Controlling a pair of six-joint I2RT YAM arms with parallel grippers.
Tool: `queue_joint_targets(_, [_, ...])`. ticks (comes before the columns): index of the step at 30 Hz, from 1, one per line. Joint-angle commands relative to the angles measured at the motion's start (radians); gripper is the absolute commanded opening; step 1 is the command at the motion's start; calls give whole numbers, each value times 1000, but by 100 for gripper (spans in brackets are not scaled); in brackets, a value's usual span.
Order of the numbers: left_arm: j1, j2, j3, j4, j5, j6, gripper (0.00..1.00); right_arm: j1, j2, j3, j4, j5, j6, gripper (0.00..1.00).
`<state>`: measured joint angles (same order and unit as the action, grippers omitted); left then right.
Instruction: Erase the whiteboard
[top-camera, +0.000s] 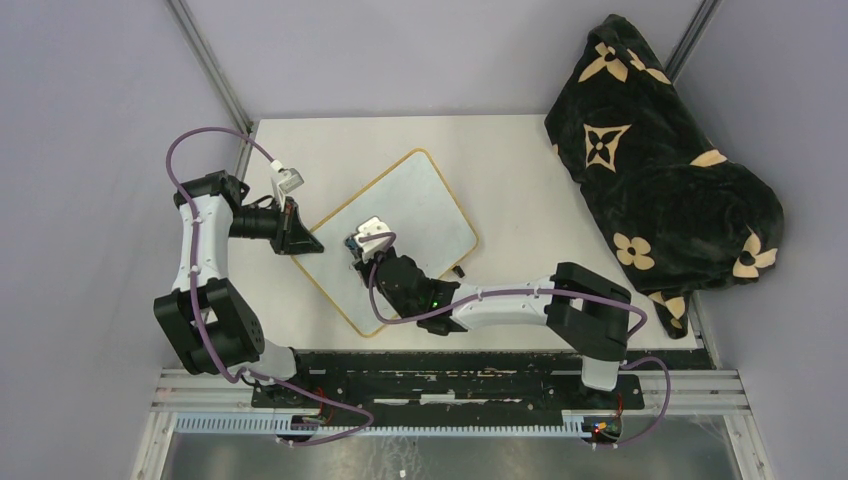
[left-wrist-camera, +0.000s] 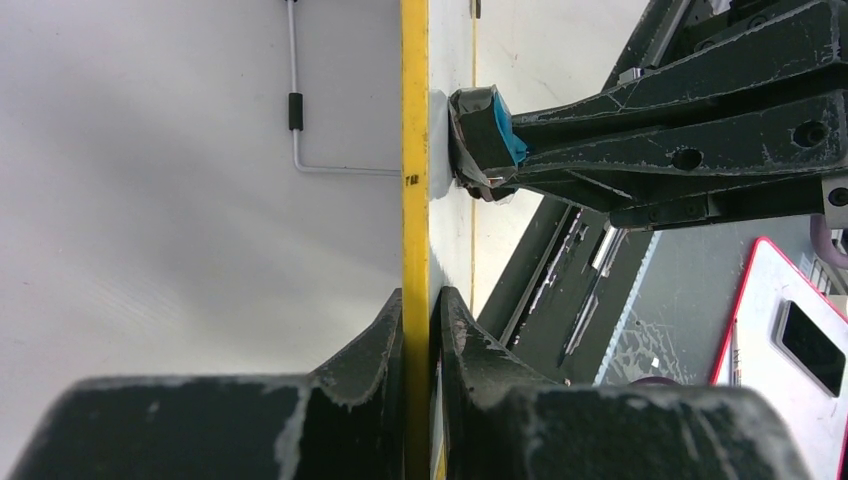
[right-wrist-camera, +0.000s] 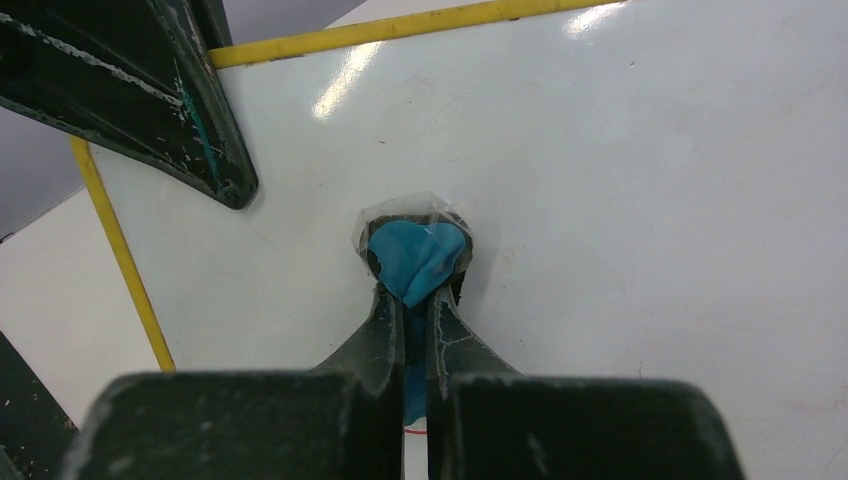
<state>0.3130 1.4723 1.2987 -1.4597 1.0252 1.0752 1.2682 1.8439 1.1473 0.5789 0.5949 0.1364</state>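
The whiteboard (top-camera: 425, 200), white with a yellow frame, lies slanted on the table. My left gripper (top-camera: 300, 240) is shut on its left edge. In the left wrist view the jaws (left-wrist-camera: 420, 305) pinch the yellow frame (left-wrist-camera: 414, 150) edge-on. My right gripper (top-camera: 362, 247) is shut on a blue eraser pad (right-wrist-camera: 415, 255) and presses it against the board face (right-wrist-camera: 650, 200). The pad also shows in the left wrist view (left-wrist-camera: 488, 128). A small red mark (right-wrist-camera: 415, 431) peeks out under my right gripper (right-wrist-camera: 415, 300). The rest of the visible board face is white.
A black blanket with beige flowers (top-camera: 660, 170) lies heaped at the table's right. A thin wire bracket with a black sleeve (left-wrist-camera: 295, 110) shows on the white surface beside the frame. The black mounting rail (top-camera: 450, 385) runs along the near edge.
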Motion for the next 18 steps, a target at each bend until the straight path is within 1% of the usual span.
queue_joint_targets(1, [-33, -34, 16, -2, -10, 16, 3, 33, 46, 16, -32, -87, 34, 1])
queue_joint_targets(13, [-38, -23, 25, -1, -11, -4, 3, 83, 73, 7, -3, -61, 33, 1])
queue_joint_targets(18, [-39, -23, 26, -1, -20, -8, 3, 73, 54, -24, -4, 41, 15, 1])
